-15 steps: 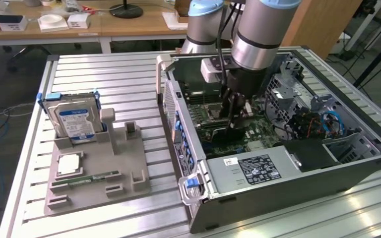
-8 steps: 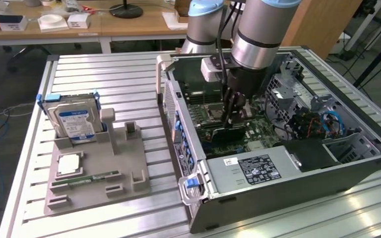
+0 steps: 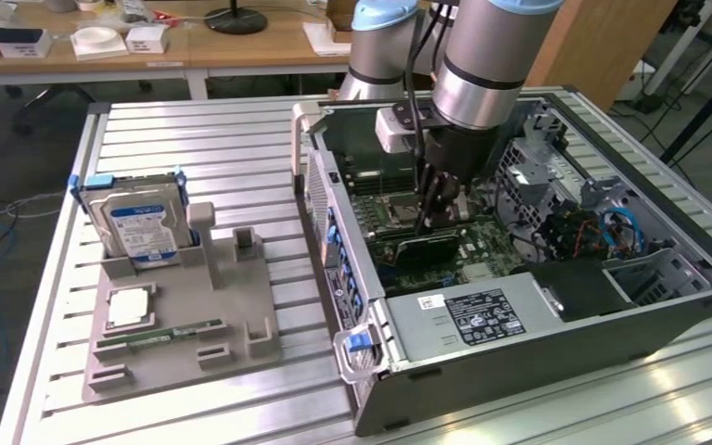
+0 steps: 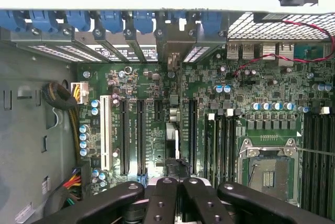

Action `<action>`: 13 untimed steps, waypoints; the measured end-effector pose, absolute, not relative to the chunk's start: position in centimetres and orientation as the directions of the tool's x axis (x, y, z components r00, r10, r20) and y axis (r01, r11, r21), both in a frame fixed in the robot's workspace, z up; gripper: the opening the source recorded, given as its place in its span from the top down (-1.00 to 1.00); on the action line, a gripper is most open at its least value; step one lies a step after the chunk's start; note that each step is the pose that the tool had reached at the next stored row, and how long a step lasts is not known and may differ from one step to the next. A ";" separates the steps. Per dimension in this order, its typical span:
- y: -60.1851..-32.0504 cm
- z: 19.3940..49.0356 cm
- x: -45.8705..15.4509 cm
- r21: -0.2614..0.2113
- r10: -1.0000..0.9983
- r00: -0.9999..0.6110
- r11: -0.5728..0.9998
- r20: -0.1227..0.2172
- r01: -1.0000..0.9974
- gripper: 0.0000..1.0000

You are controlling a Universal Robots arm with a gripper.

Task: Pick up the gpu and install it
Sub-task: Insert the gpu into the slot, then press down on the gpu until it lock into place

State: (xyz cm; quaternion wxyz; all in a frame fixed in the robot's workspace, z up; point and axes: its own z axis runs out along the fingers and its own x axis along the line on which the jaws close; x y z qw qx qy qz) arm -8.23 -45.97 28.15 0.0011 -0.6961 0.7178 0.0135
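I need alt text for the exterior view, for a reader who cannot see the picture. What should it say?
A robot arm's gripper, fingers shut, reaches down into an open computer case lying on a metal table, right above the gpu standing on the motherboard. At the exterior view's left, a grey parts holder carries a hard drive and a memory stick.

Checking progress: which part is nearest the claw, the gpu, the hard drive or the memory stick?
The gpu: the black card inside the case, under the claw; the other two sit outside on the grey holder.
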 end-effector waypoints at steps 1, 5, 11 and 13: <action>-46.0 28.2 -8.2 0.018 -0.999 -0.031 0.031 -0.020 -0.999 0.79; -46.0 28.1 -8.2 0.018 -0.999 -0.031 0.031 -0.020 -0.999 0.79; -46.0 28.2 -8.2 0.018 -0.999 -0.031 0.031 -0.020 -0.999 0.79; -46.0 28.1 -8.2 0.018 -0.999 -0.031 0.031 -0.020 -0.999 0.79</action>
